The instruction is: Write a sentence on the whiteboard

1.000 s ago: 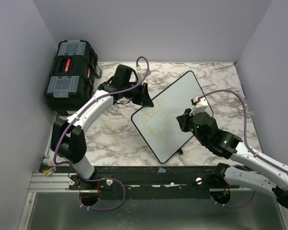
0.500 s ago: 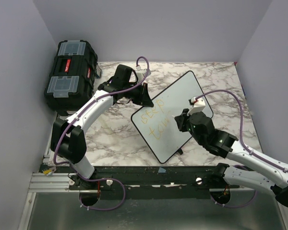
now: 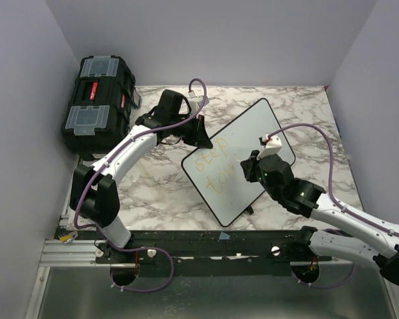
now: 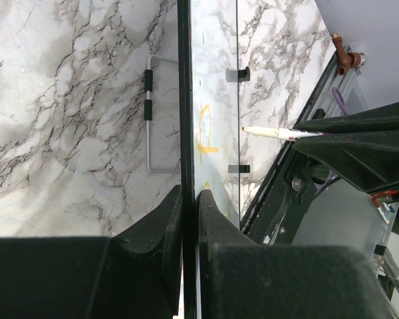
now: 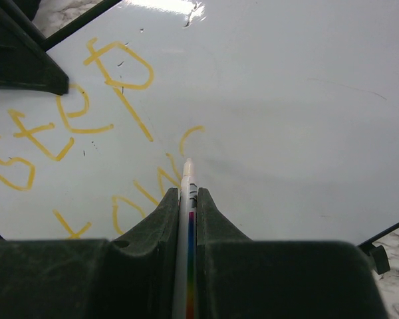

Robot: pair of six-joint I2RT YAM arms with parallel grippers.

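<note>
The whiteboard (image 3: 253, 136) sits at the middle of the marble tabletop (image 3: 153, 189), turned so that its corners point toward the walls. The left claw (image 4: 189, 199) is closed on the board's thin black rim at its far-left edge, one finger on each face. The right claw (image 5: 188, 194) is clamped shut on a thin white marker (image 5: 188, 199), which runs out between its fingers toward the writing face. The marker's pale tip is held off the board's surface beside a short curved stroke. The sentence (image 5: 73, 119) is in yellow-orange: an upper line reading "STEP" and, below it, a second line partly hidden behind the right claw. A black toolbox (image 3: 96, 103) with clear-lidded compartments stands at the tabletop's far-left corner, well apart from the board
</note>
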